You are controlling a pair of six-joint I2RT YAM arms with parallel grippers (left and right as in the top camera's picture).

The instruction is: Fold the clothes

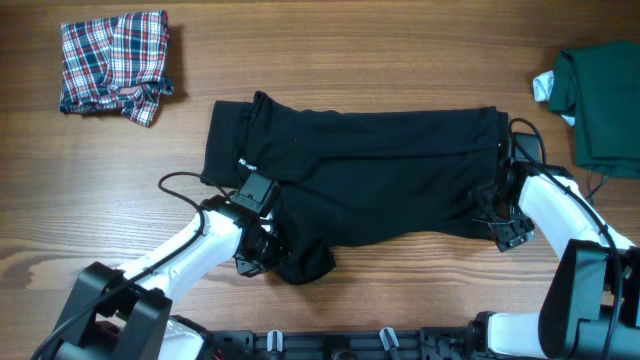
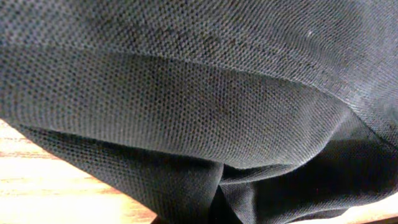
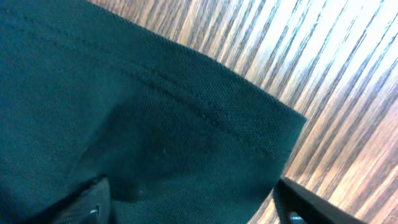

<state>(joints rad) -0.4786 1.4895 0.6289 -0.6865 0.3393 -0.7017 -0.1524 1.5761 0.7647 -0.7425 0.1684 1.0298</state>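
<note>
With my left end effector [image 1: 262, 252] pinching the black shirt [image 1: 370, 170] on the surface [image 1: 400, 60] and my right end effector [image 1: 495, 212] spread astride its right hem, lifting before the right one closes could drop that hem and skew the fold.

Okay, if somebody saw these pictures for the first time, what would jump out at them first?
The black shirt sprawls across the middle of the table, with the left arm at its bunched near-left corner and the right arm at its right end. Next come the plaid garment at the far left and the green garment at the far right edge.
</note>
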